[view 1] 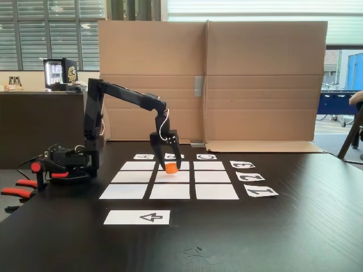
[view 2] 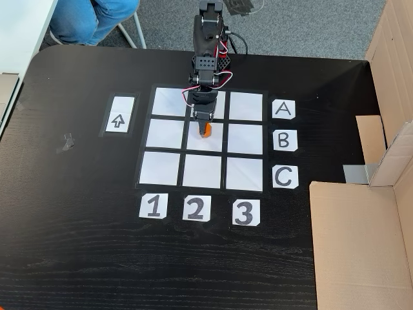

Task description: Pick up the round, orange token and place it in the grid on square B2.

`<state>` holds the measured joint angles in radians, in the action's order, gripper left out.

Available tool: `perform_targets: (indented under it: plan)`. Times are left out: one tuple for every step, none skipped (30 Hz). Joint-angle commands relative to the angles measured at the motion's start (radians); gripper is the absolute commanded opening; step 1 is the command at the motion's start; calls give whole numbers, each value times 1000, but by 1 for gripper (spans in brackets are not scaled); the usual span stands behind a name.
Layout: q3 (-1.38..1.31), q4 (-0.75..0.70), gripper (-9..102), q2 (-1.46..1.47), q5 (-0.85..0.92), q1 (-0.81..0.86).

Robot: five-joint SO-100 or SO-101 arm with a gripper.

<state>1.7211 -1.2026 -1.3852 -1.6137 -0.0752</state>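
The orange token [view 1: 172, 168] [view 2: 206, 131] sits between the fingers of my gripper [view 1: 172, 164] [view 2: 205, 126], which is shut on it. The black arm reaches down from the left in a fixed view and from the top edge in the other. The grid [view 1: 125, 191] [view 2: 161, 168] of nine white paper rectangles lies on the black table. The token hangs low over square B2 [view 1: 176, 177] [view 2: 210, 146], the centre rectangle, toward its A-side edge. I cannot tell whether the token touches the paper. The B card is hidden behind the gripper in one view.
A white strip with a black arrow [view 1: 136, 217] [view 2: 119, 114] lies beside the grid. Cards A, B, C [view 2: 284, 140] and 1, 2, 3 [view 2: 195, 208] edge it. A cardboard wall [view 1: 261, 79] [view 2: 361, 239] stands behind. Red-handled clamps [view 1: 17, 190] sit by the arm's base. A person's legs [view 2: 97, 16] are at the table's end.
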Motion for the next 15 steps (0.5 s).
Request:
perform_targets:
  plan:
    - [-12,9,-1,-3,-8,-5]
    - [-15,11,-1,0,-9,-3]
    - [-17,11,-1,2,-11,-3]
    - [-17,11,-1,3,-11,-5]
    - [-17,11,-1,5,-11,-5]
    - [-17,12,-1,8,-11,-6]
    - [-17,12,-1,11,-11,-8]
    - [-18,14,-1,15,-11,-8]
    - [-20,17,-1,20,-12,-8]
    - [-20,17,-1,23,-12,-8]
    - [-21,17,-1,26,-14,-6]
    - [-21,17,-1,28,-14,-5]
    - [-21,17,-1,29,-14,-5]
    - [-21,17,-1,32,-14,-5]
    - [-21,17,4,34,-15,-2]
